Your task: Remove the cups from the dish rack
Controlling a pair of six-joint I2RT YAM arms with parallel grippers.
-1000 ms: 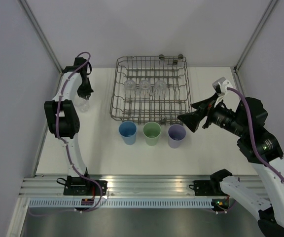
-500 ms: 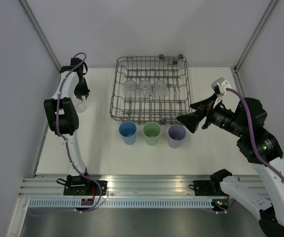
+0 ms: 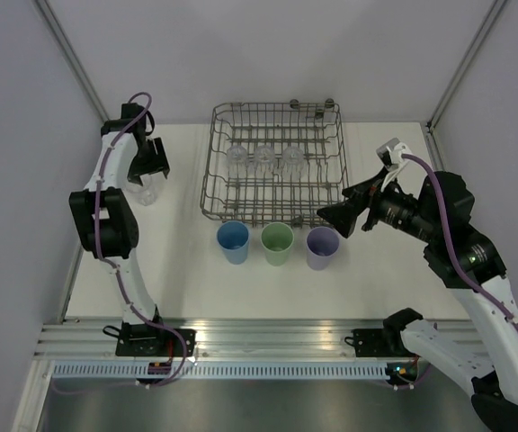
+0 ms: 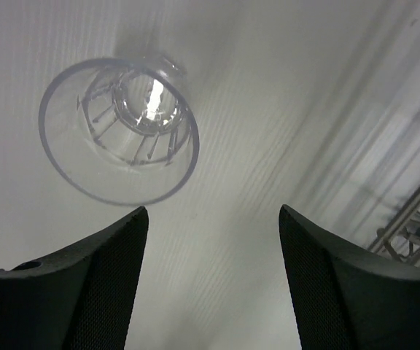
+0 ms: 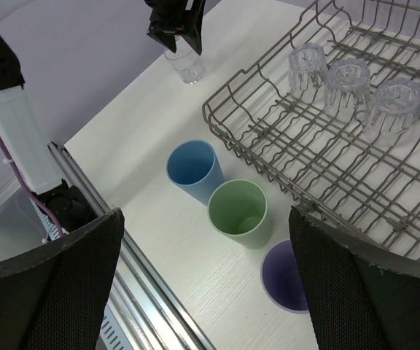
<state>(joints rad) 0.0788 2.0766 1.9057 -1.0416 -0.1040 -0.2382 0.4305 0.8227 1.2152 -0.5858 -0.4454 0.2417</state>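
The grey wire dish rack (image 3: 277,107) (image 5: 248,86) stands at the back middle, with three clear glasses (image 3: 264,158) (image 5: 347,79) upside down inside it. Blue (image 3: 233,240) (image 5: 192,169), green (image 3: 277,242) (image 5: 238,211) and purple (image 3: 322,247) (image 5: 289,281) cups stand upright in a row on the table in front of it. A fourth clear glass (image 3: 148,188) (image 4: 119,131) (image 5: 184,67) stands alone at the far left. My left gripper (image 3: 151,158) (image 4: 214,277) hovers just above it, open and empty. My right gripper (image 3: 335,216) (image 5: 206,248) hangs open over the coloured cups.
The white table (image 3: 385,270) ends at an aluminium rail (image 3: 268,337) along the near edge. Grey walls close in at left, right and back. The lone glass sits close to the left wall.
My left gripper has opened, let go of the clear glass and drawn back from it. The glass now stands free on the table. My right gripper has shifted slightly left.
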